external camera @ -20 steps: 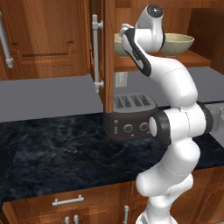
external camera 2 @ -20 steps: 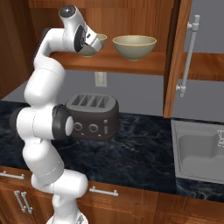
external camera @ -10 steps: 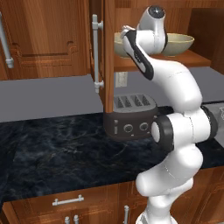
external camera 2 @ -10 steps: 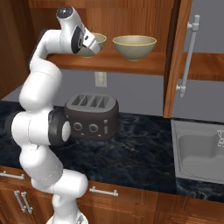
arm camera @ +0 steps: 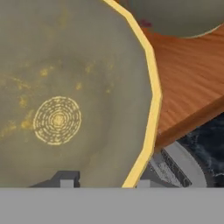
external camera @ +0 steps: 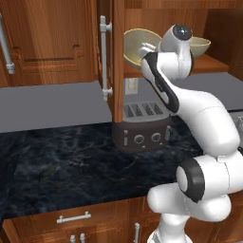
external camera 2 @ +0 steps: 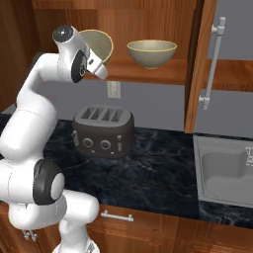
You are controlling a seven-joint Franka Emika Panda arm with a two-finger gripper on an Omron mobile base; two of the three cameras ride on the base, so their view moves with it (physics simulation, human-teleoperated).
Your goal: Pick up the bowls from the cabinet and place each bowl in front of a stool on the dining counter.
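Observation:
One olive-beige bowl (external camera: 138, 45) (external camera 2: 99, 43) (arm camera: 57, 87) with a yellow rim is tipped up on its side at the left end of the cabinet's shelf (external camera 2: 148, 74) (arm camera: 188, 87). My gripper (arm camera: 105, 181) straddles its rim, one fingertip (arm camera: 65, 179) inside the bowl and the other just outside. The jaws are partly closed; whether they pinch the wall is unclear. A second bowl (external camera: 201, 44) (external camera 2: 151, 52) (arm camera: 175, 17) stands upright on the shelf further right. The dining counter is out of view.
The cabinet's door (external camera 2: 197, 64) (external camera: 116, 57) stands open with its long silver handle (external camera 2: 212, 64) (external camera: 103, 57). Below the shelf a dark toaster (external camera: 142, 128) (external camera 2: 103, 131) sits on the black counter (external camera: 57, 161). A sink (external camera 2: 227, 173) lies to the right.
The bowl at the hand has tipped from upright onto its side. The fingers have drawn closer together around its rim. The other bowl has not moved.

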